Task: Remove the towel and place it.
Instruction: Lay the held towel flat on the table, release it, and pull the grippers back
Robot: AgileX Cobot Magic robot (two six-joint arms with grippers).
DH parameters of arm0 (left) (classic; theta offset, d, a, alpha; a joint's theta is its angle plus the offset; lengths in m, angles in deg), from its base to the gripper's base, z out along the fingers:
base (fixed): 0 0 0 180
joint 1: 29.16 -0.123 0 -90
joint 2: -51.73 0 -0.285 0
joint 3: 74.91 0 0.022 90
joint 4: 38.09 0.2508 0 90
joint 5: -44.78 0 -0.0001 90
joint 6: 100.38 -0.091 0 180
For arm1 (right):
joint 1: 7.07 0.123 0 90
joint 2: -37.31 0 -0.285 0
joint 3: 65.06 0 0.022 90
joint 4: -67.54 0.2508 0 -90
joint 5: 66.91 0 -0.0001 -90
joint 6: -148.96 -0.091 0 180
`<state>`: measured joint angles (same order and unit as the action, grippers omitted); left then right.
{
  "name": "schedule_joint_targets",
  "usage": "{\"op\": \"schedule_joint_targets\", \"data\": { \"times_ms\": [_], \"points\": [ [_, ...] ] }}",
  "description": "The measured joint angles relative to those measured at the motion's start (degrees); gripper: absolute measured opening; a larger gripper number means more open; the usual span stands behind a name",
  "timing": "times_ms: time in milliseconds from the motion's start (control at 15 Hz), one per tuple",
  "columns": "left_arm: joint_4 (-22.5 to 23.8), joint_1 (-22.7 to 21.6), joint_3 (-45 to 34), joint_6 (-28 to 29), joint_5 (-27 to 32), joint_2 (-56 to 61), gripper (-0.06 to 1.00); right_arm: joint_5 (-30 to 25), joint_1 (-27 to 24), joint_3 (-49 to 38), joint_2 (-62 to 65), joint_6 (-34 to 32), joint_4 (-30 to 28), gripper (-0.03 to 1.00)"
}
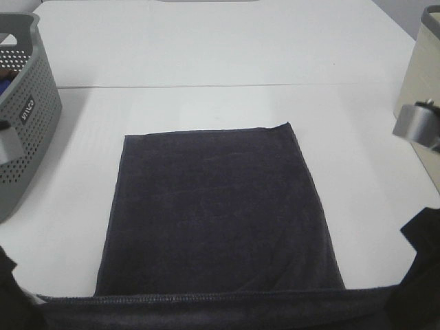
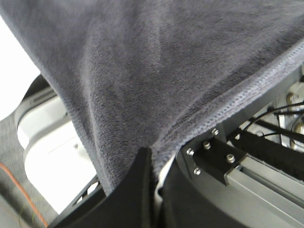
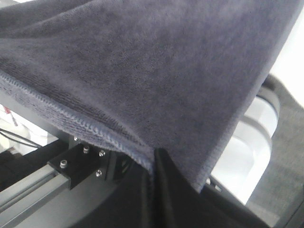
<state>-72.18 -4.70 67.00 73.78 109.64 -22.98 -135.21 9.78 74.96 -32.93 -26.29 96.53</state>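
The dark charcoal-grey towel [image 1: 220,213] lies spread over the white table, its near hem lifted along the bottom edge of the high view. My left gripper [image 2: 154,175] is shut on the towel's near-left corner [image 2: 156,95], at the bottom left of the high view [image 1: 10,292]. My right gripper [image 3: 154,159] is shut on the near-right corner [image 3: 142,71], at the bottom right of the high view [image 1: 423,275]. The cloth hangs stretched between the two grippers. The fingertips are mostly covered by cloth.
A grey perforated basket [image 1: 24,117] stands at the left edge of the table. A beige container [image 1: 423,69] stands at the right edge with a grey metal part [image 1: 416,125] in front of it. A seam [image 1: 227,86] crosses the table behind the towel.
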Motion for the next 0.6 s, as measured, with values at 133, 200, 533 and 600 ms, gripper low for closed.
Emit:
{"op": "schedule_joint_targets", "data": {
  "times_ms": [133,200,533,600],
  "points": [
    [-0.1,-0.1,0.0,-1.8,0.4,-5.4,0.00,1.7,-0.2,-1.8,-4.4,0.7,0.5,0.01],
    [-0.1,-0.2,0.0,-2.9,0.6,-8.2,0.00,2.1,-0.2,-2.1,-7.7,1.4,0.5,0.01],
    [-2.5,1.2,-0.1,-8.1,0.6,-20.5,0.00,2.2,-0.2,-2.2,-20.8,5.2,-1.4,0.01],
    [-2.8,3.4,-0.1,-8.5,0.2,-22.4,0.00,2.2,-0.2,-2.2,-22.1,5.4,-2.5,0.01]
  ]
}}
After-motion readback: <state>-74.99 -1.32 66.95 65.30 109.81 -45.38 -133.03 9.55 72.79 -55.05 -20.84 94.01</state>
